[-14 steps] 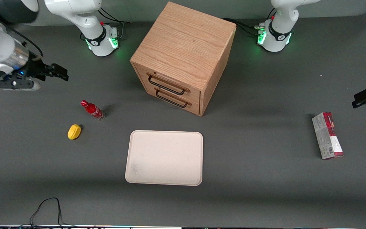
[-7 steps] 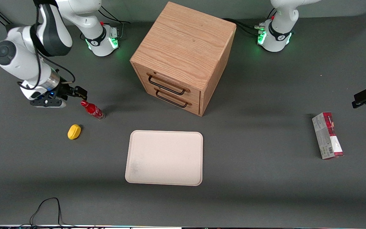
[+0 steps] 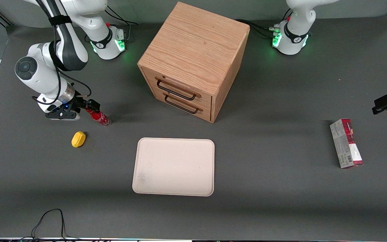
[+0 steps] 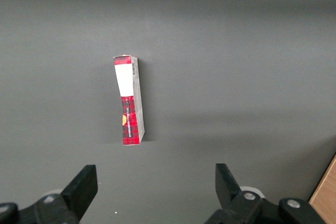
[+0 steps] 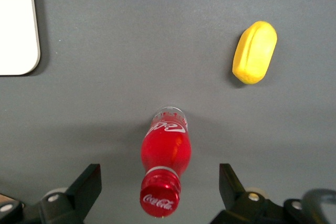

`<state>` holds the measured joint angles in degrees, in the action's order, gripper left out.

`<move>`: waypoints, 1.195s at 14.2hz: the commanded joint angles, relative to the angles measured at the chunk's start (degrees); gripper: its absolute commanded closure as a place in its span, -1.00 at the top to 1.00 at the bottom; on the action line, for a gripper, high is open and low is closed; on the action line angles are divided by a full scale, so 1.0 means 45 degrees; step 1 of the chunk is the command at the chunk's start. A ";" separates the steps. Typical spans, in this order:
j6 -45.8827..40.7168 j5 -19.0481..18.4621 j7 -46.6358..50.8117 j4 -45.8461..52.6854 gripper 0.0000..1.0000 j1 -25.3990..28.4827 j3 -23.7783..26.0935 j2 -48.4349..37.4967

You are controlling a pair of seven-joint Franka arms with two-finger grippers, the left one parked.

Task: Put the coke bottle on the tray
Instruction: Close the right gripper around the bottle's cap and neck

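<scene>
The coke bottle (image 3: 98, 116) is small, slim and red with a red cap and stands upright on the grey table. In the right wrist view its cap (image 5: 160, 200) sits between my two wide-open fingers, touching neither. My gripper (image 3: 91, 105) hangs just above the bottle's cap and is open and empty; in the right wrist view the gripper (image 5: 160, 192) straddles the cap. The cream-white tray (image 3: 173, 166) lies flat and empty, nearer the front camera than the bottle. One tray corner shows in the right wrist view (image 5: 18, 24).
A yellow lemon-shaped lump (image 3: 78, 139) lies beside the bottle, nearer the front camera; it also shows in the right wrist view (image 5: 254, 52). A wooden two-drawer cabinet (image 3: 193, 60) stands mid-table. A red-and-grey carton box (image 3: 346, 143) lies toward the parked arm's end.
My gripper has swung in from the working arm's table edge and come down over the bottle's cap. The bottle, tray and lemon have not moved.
</scene>
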<state>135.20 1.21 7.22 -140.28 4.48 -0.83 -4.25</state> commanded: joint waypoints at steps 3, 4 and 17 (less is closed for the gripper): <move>0.0443 0.0044 -0.0160 -0.0368 0.93 0.0039 -0.0051 -0.0013; 0.0483 0.0044 -0.0179 -0.0466 0.86 0.0058 -0.0051 -0.0052; -0.3584 0.0044 0.0602 0.2881 -1.00 0.0078 0.0086 0.0025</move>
<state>129.71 1.20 8.11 -137.14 4.49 -0.57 -4.08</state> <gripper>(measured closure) 0.678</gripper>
